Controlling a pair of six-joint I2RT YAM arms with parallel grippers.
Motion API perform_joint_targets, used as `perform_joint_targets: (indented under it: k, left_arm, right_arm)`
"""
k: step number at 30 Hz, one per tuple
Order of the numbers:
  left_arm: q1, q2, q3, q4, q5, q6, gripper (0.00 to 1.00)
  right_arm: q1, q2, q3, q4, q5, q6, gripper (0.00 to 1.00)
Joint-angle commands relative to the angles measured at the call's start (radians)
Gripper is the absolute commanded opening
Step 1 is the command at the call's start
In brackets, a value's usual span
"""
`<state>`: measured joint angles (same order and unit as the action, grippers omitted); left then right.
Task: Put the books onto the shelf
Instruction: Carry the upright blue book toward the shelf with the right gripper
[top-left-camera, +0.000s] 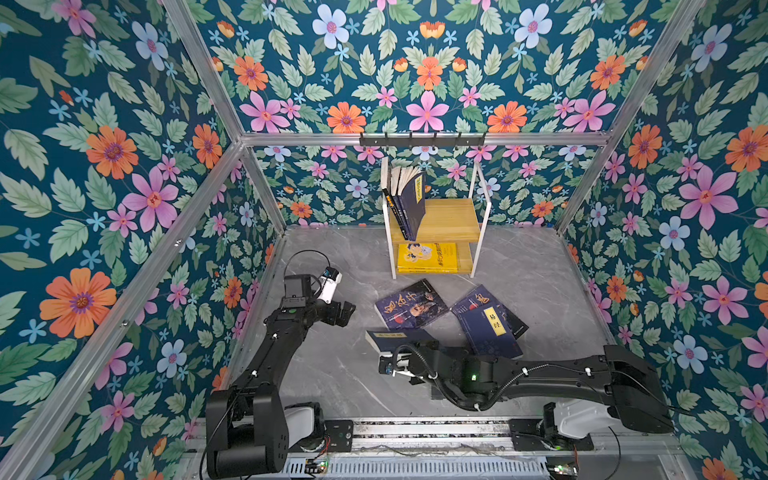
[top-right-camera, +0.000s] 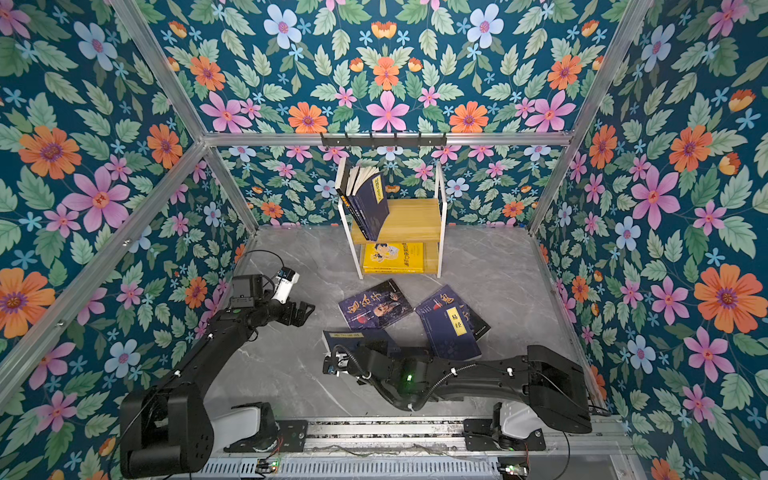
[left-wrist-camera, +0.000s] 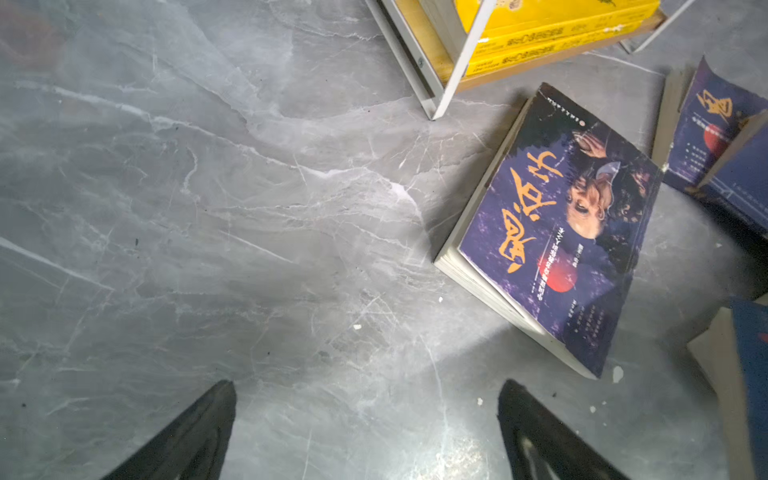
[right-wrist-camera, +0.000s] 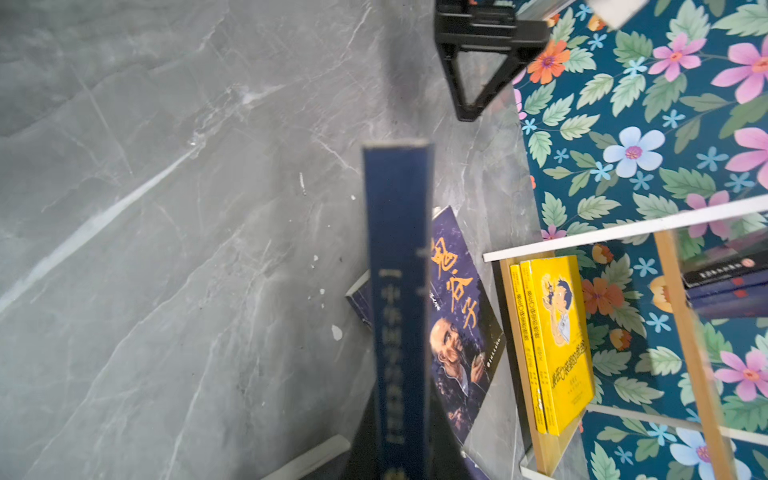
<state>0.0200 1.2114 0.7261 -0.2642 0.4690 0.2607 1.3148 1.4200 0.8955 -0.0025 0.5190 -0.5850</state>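
While the right gripper (top-left-camera: 401, 353) clamps a navy book (right-wrist-camera: 398, 291), seemingly edge-up with its spine running out from the claw, the shelf (top-left-camera: 453, 220) stands farther back; the left gripper (left-wrist-camera: 368, 388) hangs spread and empty.

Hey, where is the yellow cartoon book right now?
In both top views the yellow book lies flat on the lower board of the shelf, back centre, beneath the dark books leaning on the upper board.
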Motion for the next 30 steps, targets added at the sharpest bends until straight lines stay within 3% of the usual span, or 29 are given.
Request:
perform_joint_targets:
  k: [1,7,18,21,30]
  left_arm:
    - [0.001,-0.013,0.003,0.053,-0.014,-0.051,1.00]
    - [0.003,-0.012,0.014,0.068,-0.052,-0.097,1.00]
    - [0.003,-0.032,-0.021,0.113,-0.017,-0.131,1.00]
    - [0.001,-0.033,-0.007,0.105,-0.027,-0.144,1.00]
    - [-0.008,-0.045,-0.026,0.119,-0.004,-0.144,1.00]
  right_arm:
    - [-0.027,-0.062,-0.028,0.119,0.007,0.052,0.00]
    - [-0.143,-0.170,-0.047,0.148,-0.018,0.212,0.00]
    - [-0.380,-0.406,-0.207,0.505,-0.119,0.449,0.00]
    - [-0.439,-0.423,-0.195,0.526,-0.130,0.511,0.00]
    - [-0.511,-0.323,-0.122,0.683,-0.124,0.512,0.00]
